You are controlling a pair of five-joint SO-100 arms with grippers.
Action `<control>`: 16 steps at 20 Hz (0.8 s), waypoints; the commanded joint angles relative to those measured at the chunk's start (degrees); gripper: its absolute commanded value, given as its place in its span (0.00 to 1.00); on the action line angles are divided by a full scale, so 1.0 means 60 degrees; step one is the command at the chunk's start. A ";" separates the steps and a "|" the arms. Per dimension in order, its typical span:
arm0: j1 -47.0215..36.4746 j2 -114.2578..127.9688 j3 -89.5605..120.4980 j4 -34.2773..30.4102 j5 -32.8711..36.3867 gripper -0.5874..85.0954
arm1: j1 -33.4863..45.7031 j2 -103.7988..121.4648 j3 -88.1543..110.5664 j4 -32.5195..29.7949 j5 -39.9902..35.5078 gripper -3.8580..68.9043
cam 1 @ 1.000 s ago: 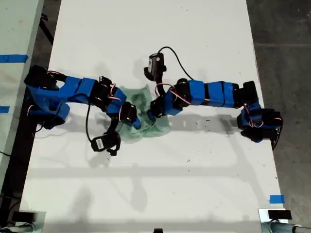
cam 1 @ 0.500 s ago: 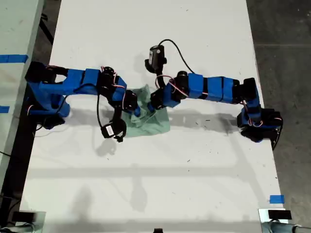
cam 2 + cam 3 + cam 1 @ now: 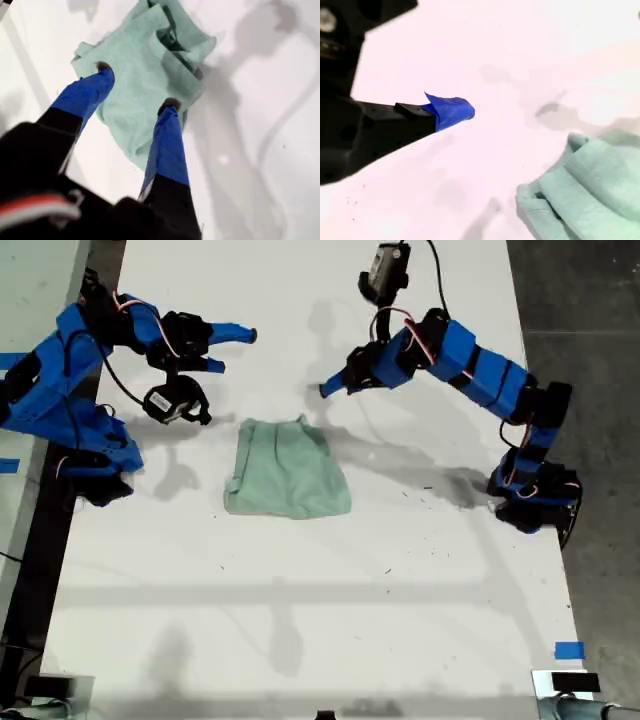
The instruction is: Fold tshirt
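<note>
The pale mint-green tshirt (image 3: 290, 468) lies in a compact folded bundle on the white table (image 3: 330, 620), with nothing touching it. My first gripper (image 3: 235, 350) hangs raised at the exterior view's upper left, open and empty. In the first wrist view its two blue fingers (image 3: 167, 140) spread over the tshirt (image 3: 140, 60) from above. My second gripper (image 3: 325, 390) is lifted above the table just beyond the shirt's far edge, its jaws mostly open and holding nothing. The second wrist view shows its blue tip (image 3: 462, 111) over bare table, apart from the tshirt (image 3: 590, 190).
A small black camera (image 3: 172, 403) hangs under the first arm, and another camera (image 3: 385, 268) sits above the second arm. The arm bases (image 3: 530, 495) stand at the table's two sides in the exterior view. Blue tape (image 3: 570, 650) marks the near right edge. Dark floor lies beyond.
Both grippers were down on the tshirt a second ago. They have let go, lifted and swung away towards the table's far end, leaving the shirt folded and lying alone.
</note>
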 commanded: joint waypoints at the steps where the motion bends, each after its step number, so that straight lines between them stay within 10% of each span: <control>1: -0.0396 0.1816 0.1699 -0.0674 0.0117 0.43 | 0.0264 0.2593 0.1934 -0.0161 -0.0161 0.33; 6: -0.0044 0.4453 0.5640 -0.2432 -0.0103 0.40 | 0.0366 0.7046 0.7749 -0.1011 0.0249 0.18; 11: 0.0645 0.7134 0.8774 -0.3662 -0.0469 0.05 | 0.0278 1.1309 1.2598 -0.1582 0.1201 0.08; 16: 0.1465 1.0503 1.1455 -0.3838 -0.1377 0.01 | -0.0850 1.4092 1.6172 -0.2388 0.2798 0.03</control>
